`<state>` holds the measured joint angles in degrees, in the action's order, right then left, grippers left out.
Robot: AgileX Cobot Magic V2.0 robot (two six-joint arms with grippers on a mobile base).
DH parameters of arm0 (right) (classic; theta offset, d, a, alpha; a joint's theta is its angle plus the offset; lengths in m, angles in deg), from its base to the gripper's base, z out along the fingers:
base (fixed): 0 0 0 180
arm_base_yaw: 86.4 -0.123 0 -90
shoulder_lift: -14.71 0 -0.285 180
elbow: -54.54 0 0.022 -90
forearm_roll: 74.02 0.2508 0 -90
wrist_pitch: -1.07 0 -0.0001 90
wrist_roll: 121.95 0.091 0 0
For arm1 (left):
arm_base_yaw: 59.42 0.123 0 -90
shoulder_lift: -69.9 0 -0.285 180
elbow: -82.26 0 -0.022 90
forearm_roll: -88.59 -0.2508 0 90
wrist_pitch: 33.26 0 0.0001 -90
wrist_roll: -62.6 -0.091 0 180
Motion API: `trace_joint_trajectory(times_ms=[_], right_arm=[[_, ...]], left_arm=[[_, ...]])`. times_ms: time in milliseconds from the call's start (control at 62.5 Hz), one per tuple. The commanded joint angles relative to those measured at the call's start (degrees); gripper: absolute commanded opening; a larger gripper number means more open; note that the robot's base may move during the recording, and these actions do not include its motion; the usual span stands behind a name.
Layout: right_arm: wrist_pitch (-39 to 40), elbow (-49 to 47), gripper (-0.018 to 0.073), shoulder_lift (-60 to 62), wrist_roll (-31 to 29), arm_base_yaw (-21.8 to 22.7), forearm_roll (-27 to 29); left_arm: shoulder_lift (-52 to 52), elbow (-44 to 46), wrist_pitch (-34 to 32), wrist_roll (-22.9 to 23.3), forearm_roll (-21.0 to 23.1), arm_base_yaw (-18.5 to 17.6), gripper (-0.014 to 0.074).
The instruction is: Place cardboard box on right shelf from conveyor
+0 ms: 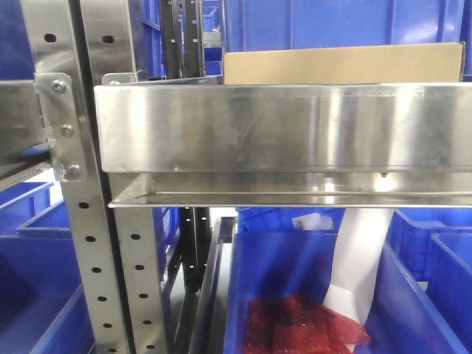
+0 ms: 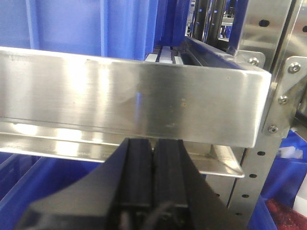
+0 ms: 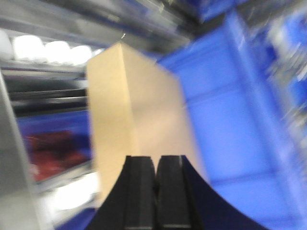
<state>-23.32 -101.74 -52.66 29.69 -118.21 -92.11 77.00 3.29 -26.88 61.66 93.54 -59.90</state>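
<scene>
**Box on the shelf, both grippers closed and empty**

You are looking straight at the shelf (image 1: 295, 129), whose tall steel lip fills most of the front view and hides all but the top strip of the box (image 1: 343, 64). The box sits behind that lip, on the shelf as far as the front view shows, with blue bins (image 1: 332, 22) close behind it and its long axis running left to right along the lip. The conveyor is not in any view.

From the right gripper (image 3: 155, 163), the box (image 3: 129, 115) lies directly ahead and looks close, standing up beyond the fingertips with one corner edge turned towards you. That view is badly blurred, so you cannot tell whether the tips touch it. The jaws are pressed together with nothing between them.

The left gripper (image 2: 153, 148) is also fully closed and empty, sitting just below the shelf lip (image 2: 134, 100), and the box does not show in its view. The right arm is therefore the nearer one.

The box itself is plain tan card, smooth and unmarked, and looks undamaged. By the look of it the placing is done, and what remains is for you to draw the arms clear.
</scene>
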Motion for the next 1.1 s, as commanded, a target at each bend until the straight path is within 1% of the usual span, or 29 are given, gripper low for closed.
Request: trace_joint_trajectory(times_ms=[0,16,80,128,176,256,336,416,464,608,640,784,864,928,1088], right_arm=[[1.6,-2.1,0.0057,1.5,11.4,1.7,-0.5],[1.1,-2.1,0.0055,1.7,14.0,2.4,-0.5],[0.2,-2.1,0.0057,2.4,20.1,5.1,-0.5],[0.3,-1.4,0.0057,3.4,24.7,8.3,-0.5],[1.0,-0.4,0.0057,4.7,26.9,11.3,-0.5],[2.7,2.0,0.0057,7.6,28.8,16.2,-0.5],[5.0,5.7,0.0057,11.6,31.0,19.8,-0.5],[7.7,9.8,0.0057,15.8,33.6,21.8,-0.5],[9.9,12.5,0.0057,18.7,36.5,23.2,-0.5],[18.3,21.2,0.0057,27.1,44.9,25.6,-0.5],[19.7,22.8,0.0057,28.6,46.0,25.9,-0.5],[24.4,30.4,0.0057,36.7,46.4,26.0,-0.5],[24.4,33.9,0.0057,42.5,46.4,26.0,-0.5],[22.8,36.2,0.0057,47.1,46.4,26.0,-0.5],[19.4,38.2,0.0057,54.8,46.4,26.0,-0.5]], left_arm=[[-0.6,0.2,-4.8,0.3,0.3,-0.2,-0.0119],[-0.6,0.2,-4.8,0.3,0.3,-0.2,-0.0119],[-0.6,0.2,-4.8,0.3,0.3,-0.2,-0.0119],[-0.6,0.2,-4.8,0.3,0.3,-0.2,-0.0119],[-0.6,0.2,-4.8,0.3,0.3,-0.2,-0.0119],[-0.6,0.2,-4.8,0.3,0.3,-0.2,-0.0119],[-0.6,0.2,-4.8,0.3,0.3,-0.2,-0.0119],[-0.6,0.2,-4.8,0.3,0.3,-0.2,-0.0119],[-0.6,0.2,-4.8,0.3,0.3,-0.2,-0.0119],[-0.6,0.2,-4.8,0.3,0.3,-0.2,-0.0119],[-0.6,0.2,-4.8,0.3,0.3,-0.2,-0.0119],[-0.6,0.2,-4.8,0.3,0.3,-0.2,-0.0119],[-0.6,0.2,-4.8,0.3,0.3,-0.2,-0.0119],[-0.6,0.2,-4.8,0.3,0.3,-0.2,-0.0119],[-0.6,0.2,-4.8,0.3,0.3,-0.2,-0.0119]])
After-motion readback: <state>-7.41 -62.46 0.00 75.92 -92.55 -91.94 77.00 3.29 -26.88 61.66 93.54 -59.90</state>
